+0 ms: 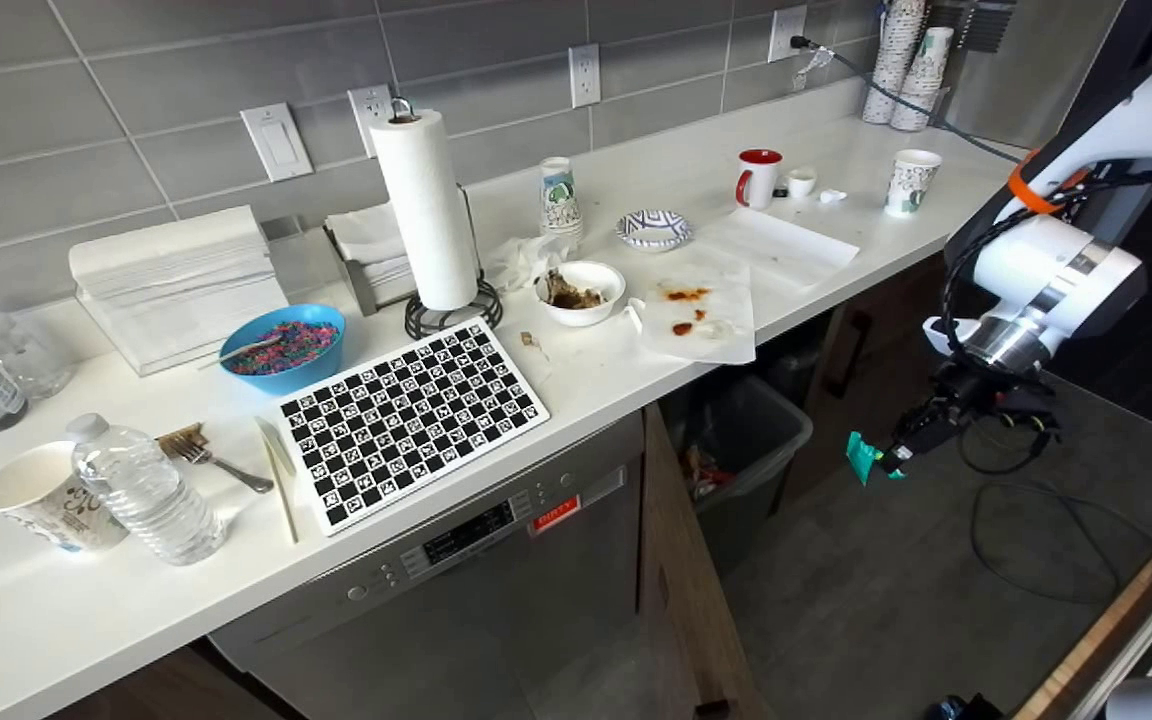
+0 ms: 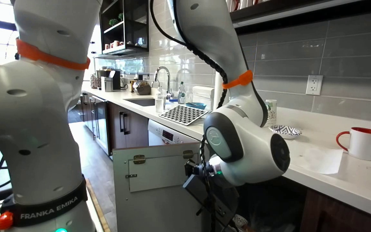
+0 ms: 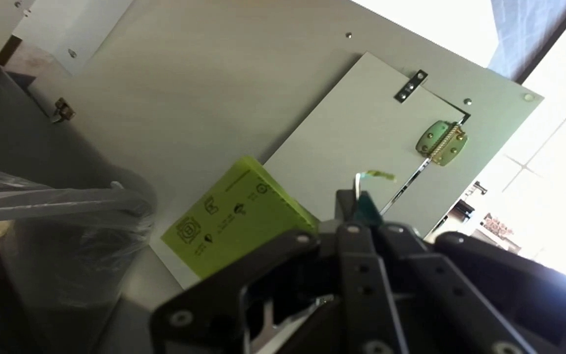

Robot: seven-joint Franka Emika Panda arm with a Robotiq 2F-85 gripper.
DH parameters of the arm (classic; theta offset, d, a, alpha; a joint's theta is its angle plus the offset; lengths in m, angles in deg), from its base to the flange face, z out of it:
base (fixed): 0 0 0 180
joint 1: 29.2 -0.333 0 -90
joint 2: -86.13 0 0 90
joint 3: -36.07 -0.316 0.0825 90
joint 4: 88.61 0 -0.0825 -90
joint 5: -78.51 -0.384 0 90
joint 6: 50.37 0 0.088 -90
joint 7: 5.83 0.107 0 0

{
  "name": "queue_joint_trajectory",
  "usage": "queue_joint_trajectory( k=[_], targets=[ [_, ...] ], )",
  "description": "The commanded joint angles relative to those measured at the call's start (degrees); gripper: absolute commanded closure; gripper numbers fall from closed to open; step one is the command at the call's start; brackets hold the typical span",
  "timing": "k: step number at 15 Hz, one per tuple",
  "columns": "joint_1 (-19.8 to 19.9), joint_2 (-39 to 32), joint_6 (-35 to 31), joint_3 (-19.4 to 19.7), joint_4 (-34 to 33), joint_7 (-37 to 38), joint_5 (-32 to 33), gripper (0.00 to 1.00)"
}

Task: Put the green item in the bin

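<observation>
The green item is a small teal-green piece [image 1: 861, 457] in an exterior view. In the wrist view the green item [image 3: 367, 212] shows as a thin teal strip with a bent yellow-green end. My gripper [image 1: 894, 460] is shut on it and holds it in the air, to the right of the bin in that exterior view; the closed fingertips [image 3: 359, 206] show in the wrist view. The bin [image 1: 784, 430] is dark grey, under the counter, with some waste inside. In the wrist view its rim with clear liner [image 3: 67, 201] is at the left, apart from the fingertips.
An open cabinet door [image 1: 691, 590] stands beside the bin; its pale inner side [image 2: 159, 203] faces the arm. A yellow-green printed sheet or box [image 3: 239, 216] is by the door. The counter edge [image 1: 706, 375] overhangs the bin. A cable [image 1: 1046, 490] lies on the floor.
</observation>
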Motion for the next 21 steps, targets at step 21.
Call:
queue_joint_trajectory(
  k=[21],
  targets=[
    [2.58, -37.03, 14.16, 0.26, -27.67, -27.16, -50.22, 1.0]
  ],
)
